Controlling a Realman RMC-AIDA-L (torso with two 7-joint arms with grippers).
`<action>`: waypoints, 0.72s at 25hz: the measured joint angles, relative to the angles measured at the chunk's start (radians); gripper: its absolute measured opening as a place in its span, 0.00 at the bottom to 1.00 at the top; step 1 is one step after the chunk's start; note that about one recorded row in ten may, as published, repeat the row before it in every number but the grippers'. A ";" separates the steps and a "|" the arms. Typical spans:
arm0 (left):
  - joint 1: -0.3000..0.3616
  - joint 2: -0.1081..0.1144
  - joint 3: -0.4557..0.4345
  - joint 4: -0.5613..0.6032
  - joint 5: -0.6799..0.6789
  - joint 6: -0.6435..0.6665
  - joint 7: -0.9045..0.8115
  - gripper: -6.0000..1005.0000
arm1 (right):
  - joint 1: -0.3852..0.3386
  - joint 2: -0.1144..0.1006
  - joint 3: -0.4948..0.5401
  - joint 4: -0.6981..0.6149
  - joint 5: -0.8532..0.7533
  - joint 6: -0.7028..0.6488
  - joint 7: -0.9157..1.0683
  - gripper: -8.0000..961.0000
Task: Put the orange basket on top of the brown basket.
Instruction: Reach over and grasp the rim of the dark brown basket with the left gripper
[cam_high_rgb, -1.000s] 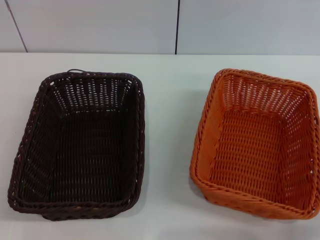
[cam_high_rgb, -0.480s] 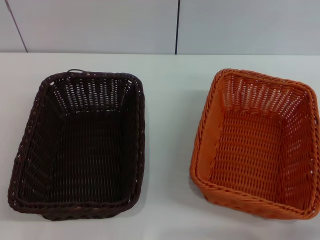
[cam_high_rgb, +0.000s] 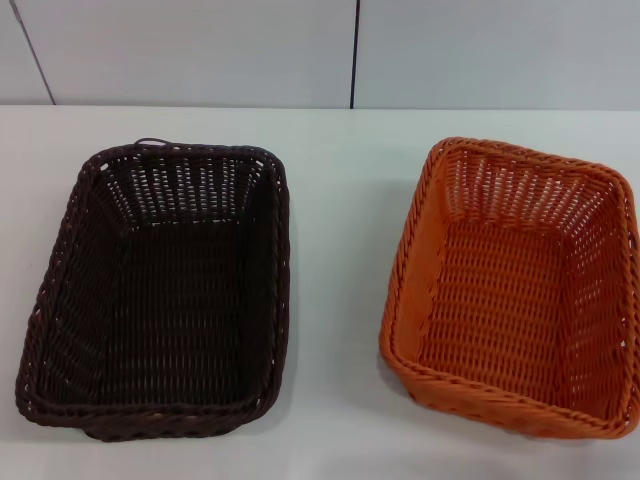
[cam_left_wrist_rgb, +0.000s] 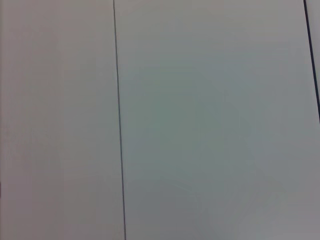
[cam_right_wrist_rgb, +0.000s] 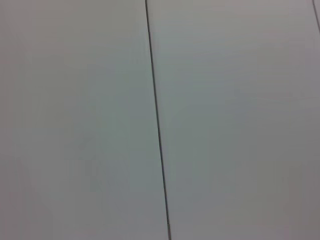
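Head view shows the orange basket (cam_high_rgb: 512, 290) resting on the white table (cam_high_rgb: 340, 200) on my right side, and the brown basket (cam_high_rgb: 160, 295) on my left, the two well apart with bare table between them. Both stand upright, openings facing up, and both are empty. Neither arm appears in this view, and each wrist view shows only plain panelled wall (cam_left_wrist_rgb: 200, 125), so both grippers are out of sight and I cannot tell whether either is released or clenched. I judge the task to be at its first step: nothing has been grasped, and the approach to the orange basket is not yet begun. The long axis of the orange basket runs from the near edge of the table toward the wall, but skewed, with its far end turned toward my right. The brown basket's long axis also runs near-to-far, closer to square with the table edge. The next move calls for the right arm, being nearer, to come down onto a rim of the orange basket, probably a long side. Once lifted, the basket will need a small turn so its axis matches the brown basket's before it is set down.
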 joint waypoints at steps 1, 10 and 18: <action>0.000 0.000 0.000 0.002 -0.001 0.000 0.001 0.78 | 0.001 0.000 -0.002 0.000 0.000 -0.001 0.000 0.81; 0.002 0.000 0.022 0.000 0.003 0.001 0.002 0.78 | 0.008 0.000 -0.010 -0.002 -0.001 -0.008 0.000 0.81; -0.020 0.042 0.073 -0.068 0.005 -0.016 0.003 0.78 | 0.025 -0.001 -0.022 -0.008 -0.001 -0.008 0.000 0.81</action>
